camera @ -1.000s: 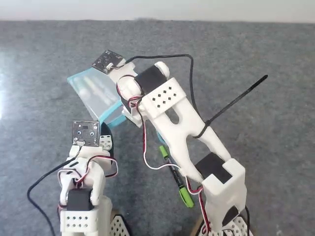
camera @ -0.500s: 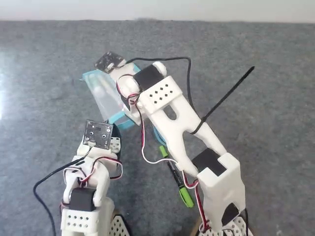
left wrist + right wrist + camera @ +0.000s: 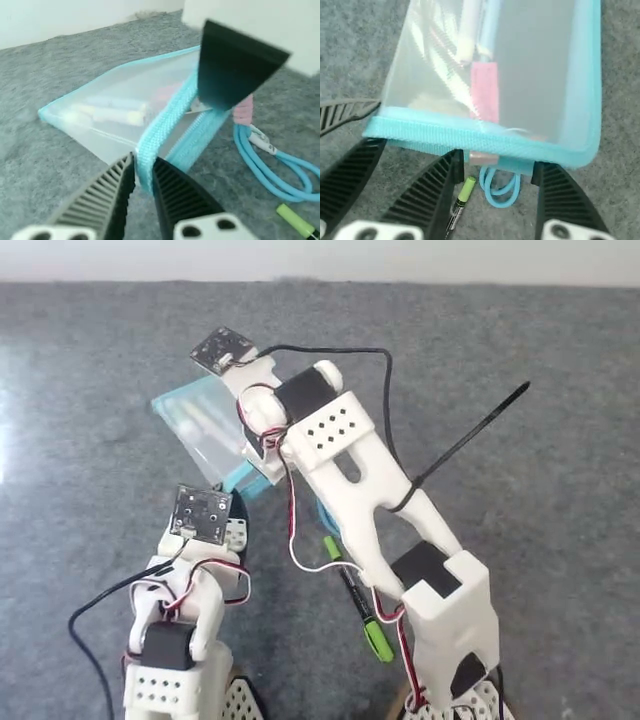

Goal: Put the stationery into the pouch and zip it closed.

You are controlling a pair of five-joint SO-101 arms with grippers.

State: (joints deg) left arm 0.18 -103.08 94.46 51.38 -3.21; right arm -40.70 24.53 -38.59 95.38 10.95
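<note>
At the left of the high view, a clear pouch [image 3: 205, 425] with light blue edging was seen on the grey desk [image 3: 80, 390]. White and pale blue pens [image 3: 470, 30] and a pink block [image 3: 484, 90] were seen through its clear side, so that part of the stationery was inside it. Whether the zip was done up could not be told.

Just in front of the pouch, the left arm was raised from the near edge of the desk. The left tool [image 3: 144, 175] was closed on the light blue zip edge of the pouch, near one corner, with the woven band pinched between its two ribbed jaws.

Further right, the right arm was stretched from the near right across the middle of the desk to the same zip edge. The right tool [image 3: 496, 161] was held over that edge a little way along from the left tool. Its jaws were spread apart, and the blue band was laid across their tips. No pinch on the band was seen.

Under the right arm, a blue cable [image 3: 270, 162] was coiled on the desk just beside the zip edge, outside the pouch. Next to it a green pen [image 3: 375, 635] with a black barrel was laid on the desk, also outside the pouch, partly hidden by the arm. Furthest right, a black cable tie [image 3: 480, 432] was looped round the right arm, with its free end pointed up and away over the desk.
</note>
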